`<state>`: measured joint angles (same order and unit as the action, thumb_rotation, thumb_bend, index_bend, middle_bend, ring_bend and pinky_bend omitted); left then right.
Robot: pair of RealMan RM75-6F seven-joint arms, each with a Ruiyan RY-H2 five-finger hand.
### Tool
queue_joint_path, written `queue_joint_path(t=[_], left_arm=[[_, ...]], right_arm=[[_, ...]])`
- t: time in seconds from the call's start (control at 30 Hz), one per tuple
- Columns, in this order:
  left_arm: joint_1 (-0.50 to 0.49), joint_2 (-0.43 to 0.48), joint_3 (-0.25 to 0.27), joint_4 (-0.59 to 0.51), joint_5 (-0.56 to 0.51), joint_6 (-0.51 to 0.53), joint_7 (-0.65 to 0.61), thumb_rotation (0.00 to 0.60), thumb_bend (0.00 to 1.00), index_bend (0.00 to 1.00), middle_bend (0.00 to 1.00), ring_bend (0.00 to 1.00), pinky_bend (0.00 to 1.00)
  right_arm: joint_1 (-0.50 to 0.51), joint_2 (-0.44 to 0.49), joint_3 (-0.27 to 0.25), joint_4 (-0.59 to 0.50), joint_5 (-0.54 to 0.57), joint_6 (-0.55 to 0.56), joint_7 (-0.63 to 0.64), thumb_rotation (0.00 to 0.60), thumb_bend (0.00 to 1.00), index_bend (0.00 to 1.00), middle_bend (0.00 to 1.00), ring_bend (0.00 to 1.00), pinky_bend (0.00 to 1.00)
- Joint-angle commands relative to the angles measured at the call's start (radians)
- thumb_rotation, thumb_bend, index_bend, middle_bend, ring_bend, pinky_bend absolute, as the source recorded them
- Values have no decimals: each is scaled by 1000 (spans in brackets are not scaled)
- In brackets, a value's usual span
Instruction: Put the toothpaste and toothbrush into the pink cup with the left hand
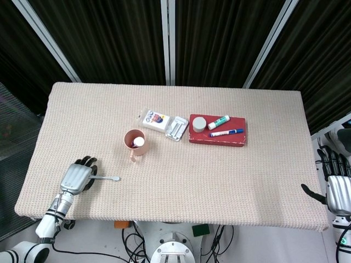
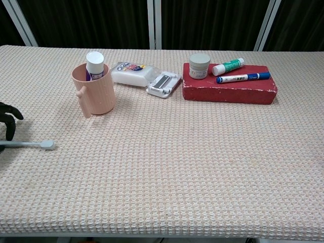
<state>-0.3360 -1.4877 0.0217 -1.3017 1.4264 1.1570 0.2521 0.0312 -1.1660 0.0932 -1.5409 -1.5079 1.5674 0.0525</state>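
The pink cup point(image 1: 135, 142) point(image 2: 93, 91) stands left of the table's centre, with the white-capped toothpaste point(image 1: 139, 141) point(image 2: 94, 63) upright inside it. Near the front left corner the grey toothbrush point(image 1: 108, 178) point(image 2: 30, 145) lies flat on the cloth, its head pointing right. My left hand point(image 1: 77, 176) point(image 2: 7, 119) rests palm down over the handle end and holds it low on the table; the grip itself is hidden under the hand. Beyond the front right corner, off the table, my right hand point(image 1: 337, 192) hangs with its fingers apart and nothing in it.
A red box point(image 1: 218, 136) point(image 2: 230, 88) sits right of the cup, carrying a grey jar point(image 2: 199, 66), a green-labelled tube point(image 2: 228, 66) and a blue marker point(image 2: 243, 78). A white packet and a small grey tray point(image 1: 162, 123) lie between cup and box.
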Motion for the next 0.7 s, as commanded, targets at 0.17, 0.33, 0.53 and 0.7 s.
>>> queue_joint_path(t=[0.17,0.33,0.53,0.7], left_arm=[[1,-2,2,7,1,-3,3,600,345,517,223,144,308],[-2,-4,6,13,7,-9,-1,600,344,495,223,144,308],[-3,-11,2,22,5,-10,-6,600,344,509,230,144,308],[-3,-14,2,29,3,-12,-8,600,344,516,231,144,308]], right_arm=[[1,-1,0,3,3,-4,1,600,277,0,0,0,0],[0,-4,-1,8,4,-6,4,600,278,0,0,0,0],[-1,-6,-2,12,6,-6,7,600,276,0,0,0,0],[-1,-8,-2,16,7,-9,9,600,278,0,0,0,0]])
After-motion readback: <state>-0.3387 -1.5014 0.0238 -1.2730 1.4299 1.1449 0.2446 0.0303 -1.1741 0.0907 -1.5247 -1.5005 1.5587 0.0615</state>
